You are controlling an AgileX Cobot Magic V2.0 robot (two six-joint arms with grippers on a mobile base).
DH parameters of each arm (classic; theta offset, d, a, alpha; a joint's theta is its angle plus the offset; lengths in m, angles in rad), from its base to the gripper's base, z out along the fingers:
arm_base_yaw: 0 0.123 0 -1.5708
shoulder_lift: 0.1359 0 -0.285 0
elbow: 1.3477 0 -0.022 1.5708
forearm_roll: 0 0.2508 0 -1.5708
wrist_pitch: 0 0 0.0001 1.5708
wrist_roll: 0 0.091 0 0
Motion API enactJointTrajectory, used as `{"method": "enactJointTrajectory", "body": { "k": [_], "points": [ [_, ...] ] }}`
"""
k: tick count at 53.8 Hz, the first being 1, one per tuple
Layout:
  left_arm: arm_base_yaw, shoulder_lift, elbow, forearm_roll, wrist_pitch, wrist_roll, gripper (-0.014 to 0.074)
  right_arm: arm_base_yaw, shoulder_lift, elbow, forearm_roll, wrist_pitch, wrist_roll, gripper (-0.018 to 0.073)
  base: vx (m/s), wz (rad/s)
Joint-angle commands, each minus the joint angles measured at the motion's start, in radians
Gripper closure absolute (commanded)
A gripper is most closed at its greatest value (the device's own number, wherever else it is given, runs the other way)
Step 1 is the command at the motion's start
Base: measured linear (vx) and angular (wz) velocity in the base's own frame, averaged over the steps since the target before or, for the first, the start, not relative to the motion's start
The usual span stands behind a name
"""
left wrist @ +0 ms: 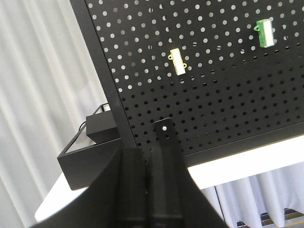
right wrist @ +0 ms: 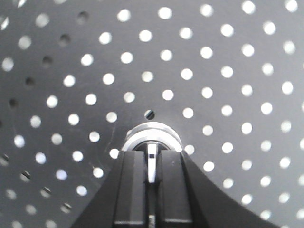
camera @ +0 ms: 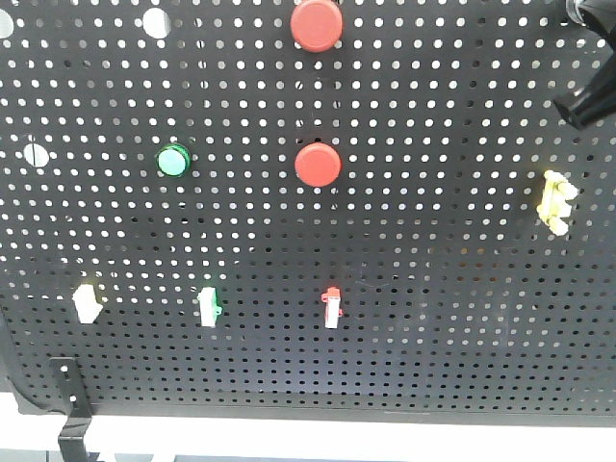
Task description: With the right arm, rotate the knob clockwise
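Observation:
The right wrist view shows the knob (right wrist: 137,135), small, round and black with a pale silvery ring, mounted on the black pegboard (right wrist: 213,57). A white pointer blade stands out from its middle. My right gripper (right wrist: 151,159) is shut on the knob, and its two black fingers (right wrist: 130,185) pinch that blade from both sides. In the front view only the right arm (camera: 585,101) shows, at the top right edge, and the knob's silvery edge shows there by the gripper. My left gripper (left wrist: 148,154) is shut and holds nothing, low by the board's lower left corner.
On the pegboard (camera: 433,318) sit two big red buttons (camera: 317,23) (camera: 319,165), a green button (camera: 173,160), a yellow pronged piece (camera: 556,200), and small white (camera: 87,300), green (camera: 208,306) and red (camera: 332,307) switches. A black box (left wrist: 90,152) lies behind the board's left edge.

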Motion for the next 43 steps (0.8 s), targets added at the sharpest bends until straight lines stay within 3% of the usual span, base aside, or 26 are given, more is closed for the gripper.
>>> {"method": "enactJointTrajectory", "body": {
  "k": [1, 8, 29, 43],
  "points": [
    [-0.008, -0.017, 0.033, -0.005, -0.075, -0.004, 0.0603, -0.006, -0.036, -0.026, -0.009, -0.003, 0.064, 0.0501, 0.0, 0.0],
    [-0.008, -0.017, 0.033, -0.005, -0.075, -0.004, 0.0603, -0.006, -0.036, -0.026, -0.009, -0.003, 0.141, 0.0501, 0.0, 0.0],
    [-0.008, -0.017, 0.033, -0.005, -0.075, -0.004, 0.0603, -0.006, -0.048, -0.026, -0.009, -0.006, 0.69, 0.0501, 0.0, 0.0],
    [-0.008, -0.017, 0.033, -0.005, -0.075, -0.004, 0.0603, -0.006, -0.063, -0.026, 0.039, -0.011, 0.975, 0.0501, 0.0, 0.0]
  ]
}}
